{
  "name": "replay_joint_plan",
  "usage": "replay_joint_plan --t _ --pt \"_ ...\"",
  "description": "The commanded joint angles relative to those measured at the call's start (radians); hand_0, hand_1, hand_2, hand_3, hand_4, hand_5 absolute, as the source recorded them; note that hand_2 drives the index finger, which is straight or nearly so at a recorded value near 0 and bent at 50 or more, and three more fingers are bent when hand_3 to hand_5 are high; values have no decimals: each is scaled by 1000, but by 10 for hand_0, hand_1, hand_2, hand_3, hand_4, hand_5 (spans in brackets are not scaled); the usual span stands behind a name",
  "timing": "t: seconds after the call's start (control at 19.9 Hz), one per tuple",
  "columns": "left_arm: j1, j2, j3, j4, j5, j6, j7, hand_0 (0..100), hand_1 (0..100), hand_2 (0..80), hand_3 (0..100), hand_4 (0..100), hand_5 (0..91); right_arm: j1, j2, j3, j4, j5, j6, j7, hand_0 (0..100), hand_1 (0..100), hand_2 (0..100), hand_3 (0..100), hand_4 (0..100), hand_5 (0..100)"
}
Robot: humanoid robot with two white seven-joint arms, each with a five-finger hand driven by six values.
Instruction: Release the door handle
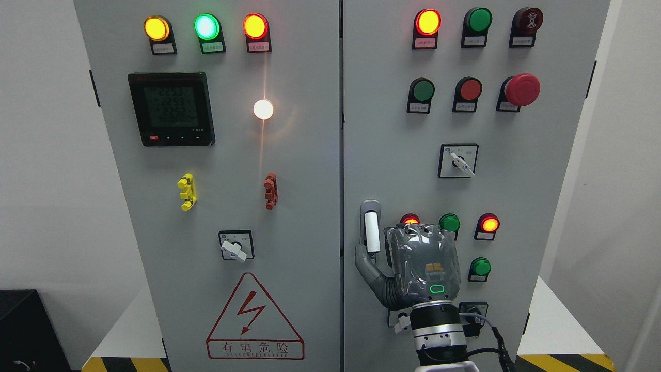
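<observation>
The door handle (372, 230), a white upright bar in a silver frame, sits on the left edge of the right cabinet door (516, 129). My right hand (384, 253) is just to the right of the handle and below it, its back toward the camera. Its thumb (365, 264) sticks out to the left under the handle's lower end. The white bar shows along its whole length with nothing wrapped around it. The other fingers curl toward the panel and are mostly hidden behind the hand. The hand is closed but holds nothing.
The left cabinet door (217, 206) carries a meter (171, 108), indicator lamps, a rotary switch (236, 246) and a high-voltage warning sign (254, 320). The right door has push buttons, a red emergency stop (521, 89) and a rotary switch (458, 161). Lit buttons surround my hand.
</observation>
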Motion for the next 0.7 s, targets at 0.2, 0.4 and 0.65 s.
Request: replay_joint_plan --t 0.2,0.4,0.65 --pt "-26 0 0 29 0 0 1 120 556 0 0 0 0 0 3 -9 0 -1 1 -1 490 370 965 1000 1000 1000" --pt "-26 0 0 29 0 0 1 120 556 0 0 0 0 3 3 -9 -8 -1 10 -1 500 373 964 1000 1000 1000" --pt "-26 0 0 29 0 0 1 120 556 0 0 0 0 5 3 -9 -11 -2 10 -1 504 377 963 1000 1000 1000"
